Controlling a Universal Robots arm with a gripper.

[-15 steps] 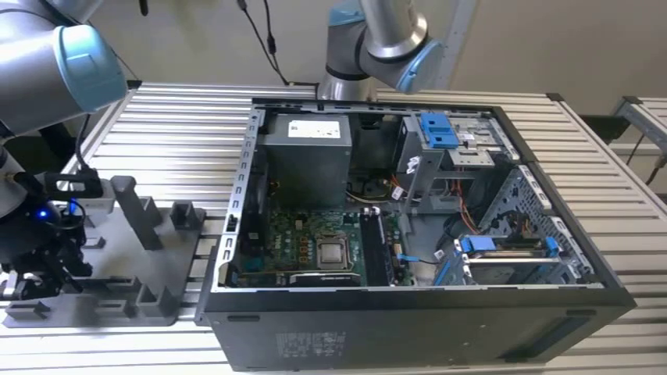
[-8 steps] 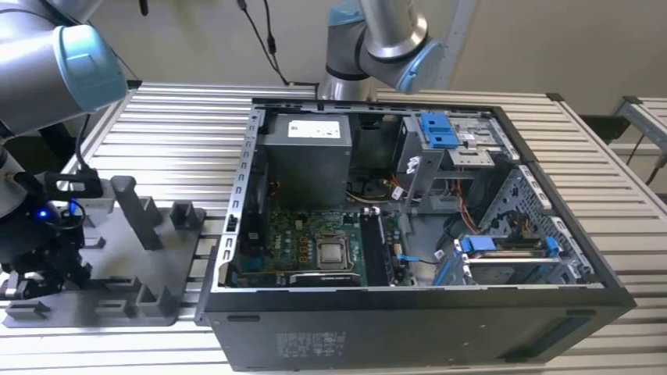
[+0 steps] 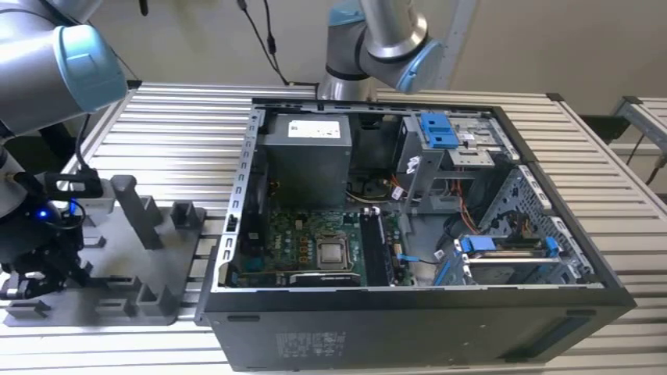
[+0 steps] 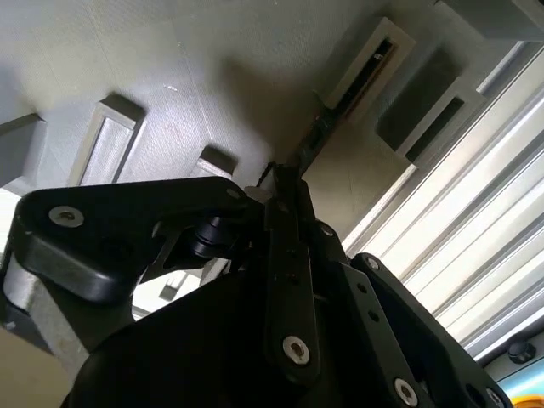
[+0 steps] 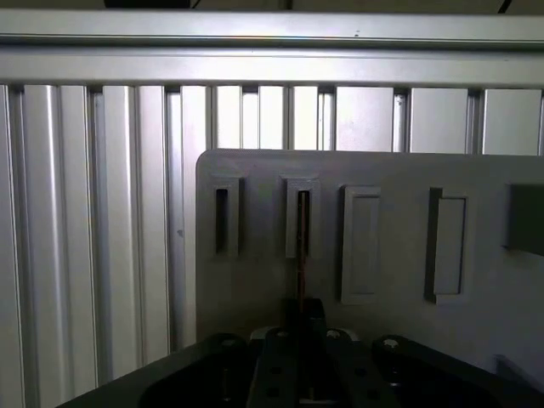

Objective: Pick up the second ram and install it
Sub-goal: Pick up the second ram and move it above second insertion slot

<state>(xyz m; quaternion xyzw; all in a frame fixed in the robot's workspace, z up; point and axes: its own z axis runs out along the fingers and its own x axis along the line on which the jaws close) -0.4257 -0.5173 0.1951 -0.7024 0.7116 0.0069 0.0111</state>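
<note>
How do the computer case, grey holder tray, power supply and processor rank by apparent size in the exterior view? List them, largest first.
1. computer case
2. grey holder tray
3. power supply
4. processor
As seen only; the tray lies nearer the camera.

Ribbed metal table (image 3: 187, 117) — pale wall (image 3: 542, 39) behind.

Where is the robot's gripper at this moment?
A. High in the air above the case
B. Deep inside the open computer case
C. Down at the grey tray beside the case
C: in the first wrist view the gripper is down at the grey tray, shut on the thin memory stick that stands in one of its slots. In the exterior view the tray lies to the left of the computer case.
</note>
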